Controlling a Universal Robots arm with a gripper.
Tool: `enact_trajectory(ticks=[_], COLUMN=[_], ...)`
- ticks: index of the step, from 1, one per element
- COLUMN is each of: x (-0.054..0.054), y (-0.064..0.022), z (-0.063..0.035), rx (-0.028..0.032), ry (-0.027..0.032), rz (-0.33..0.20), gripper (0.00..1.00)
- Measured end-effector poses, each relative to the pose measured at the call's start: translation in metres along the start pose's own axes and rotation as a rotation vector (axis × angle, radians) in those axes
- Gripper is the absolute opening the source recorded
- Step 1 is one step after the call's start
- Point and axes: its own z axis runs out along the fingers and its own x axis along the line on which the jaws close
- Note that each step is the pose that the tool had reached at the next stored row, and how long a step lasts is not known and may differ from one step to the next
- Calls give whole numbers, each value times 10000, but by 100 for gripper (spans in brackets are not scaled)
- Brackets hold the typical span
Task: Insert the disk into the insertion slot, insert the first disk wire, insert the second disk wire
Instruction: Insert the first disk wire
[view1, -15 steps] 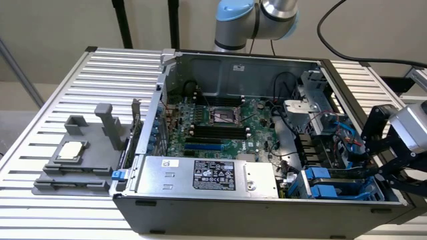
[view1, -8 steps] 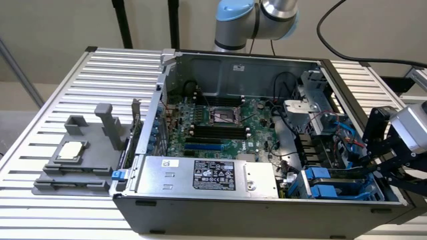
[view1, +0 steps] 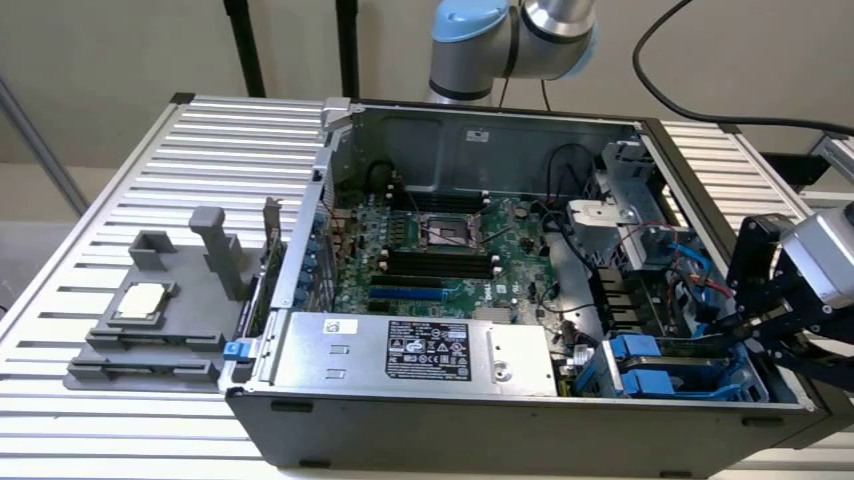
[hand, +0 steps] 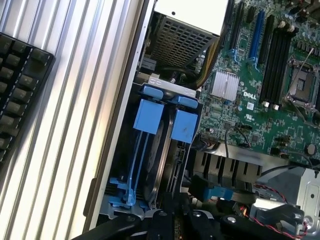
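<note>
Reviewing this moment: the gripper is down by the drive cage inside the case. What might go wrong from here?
1. The partly open gripper sits close over a blue connector; whether it truly grips it is unclear, so the connector may slip or seat skewed.
2. The red and black wires lie right beside the gripper and might snag.
3. The insertion slot has blue clips close by; a sideways nudge could knock them.
</note>
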Motion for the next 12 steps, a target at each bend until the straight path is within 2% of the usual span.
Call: enact_trajectory(ticks=[4, 9, 12], x=[-15, -59, -81], y=[41, 231, 331], z=[-22, -22, -16], rx=[8, 39, 29], ry=[-2, 15, 91], rz=[-12, -26, -20], gripper=[16, 16, 16])
